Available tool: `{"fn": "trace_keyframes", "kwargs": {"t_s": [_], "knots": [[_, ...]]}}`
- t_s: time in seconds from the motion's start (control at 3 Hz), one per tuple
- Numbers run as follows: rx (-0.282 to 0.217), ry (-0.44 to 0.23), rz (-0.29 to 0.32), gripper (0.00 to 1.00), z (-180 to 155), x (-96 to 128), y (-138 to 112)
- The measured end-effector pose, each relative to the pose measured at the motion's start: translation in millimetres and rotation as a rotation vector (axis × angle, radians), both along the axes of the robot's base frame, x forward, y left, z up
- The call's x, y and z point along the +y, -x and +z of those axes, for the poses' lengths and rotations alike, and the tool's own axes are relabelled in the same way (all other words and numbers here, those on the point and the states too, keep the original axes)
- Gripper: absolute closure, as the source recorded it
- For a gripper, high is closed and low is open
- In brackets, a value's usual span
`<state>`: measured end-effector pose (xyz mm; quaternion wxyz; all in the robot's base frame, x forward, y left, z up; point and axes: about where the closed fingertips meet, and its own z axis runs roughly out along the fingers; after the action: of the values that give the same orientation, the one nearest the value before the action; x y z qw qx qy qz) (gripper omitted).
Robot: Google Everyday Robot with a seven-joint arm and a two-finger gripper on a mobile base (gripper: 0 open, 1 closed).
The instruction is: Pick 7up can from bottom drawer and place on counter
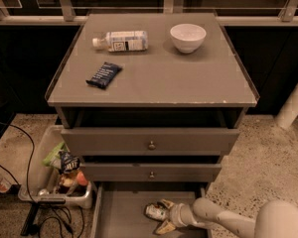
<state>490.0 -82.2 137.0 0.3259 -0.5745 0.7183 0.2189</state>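
Observation:
The 7up can [153, 211] lies on its side on the floor of the open bottom drawer [120, 213], right of its middle. My gripper [162, 215] reaches into the drawer from the right, low over the floor. Its yellowish fingers [165, 204] stand spread, one behind the can's right end and one in front of it. The can rests on the drawer floor. The grey counter [159, 83] is above, over the two closed knobbed drawers.
On the counter lie a clear plastic bottle [121, 40] on its side, a white bowl [187, 36] and a dark snack packet [104, 75]. A white bin [57, 175] of packets stands on the floor left of the cabinet, with cables [20, 167] beside it.

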Motion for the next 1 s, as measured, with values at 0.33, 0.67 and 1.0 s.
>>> {"fn": "trace_keyframes", "kwargs": {"t_s": [0.33, 0.67, 1.0], "knots": [[0.000, 0.000, 0.000, 0.43, 0.0, 0.0, 0.0], [0.000, 0.000, 0.000, 0.66, 0.0, 0.0, 0.0], [0.000, 0.000, 0.000, 0.90, 0.0, 0.1, 0.0]]}}
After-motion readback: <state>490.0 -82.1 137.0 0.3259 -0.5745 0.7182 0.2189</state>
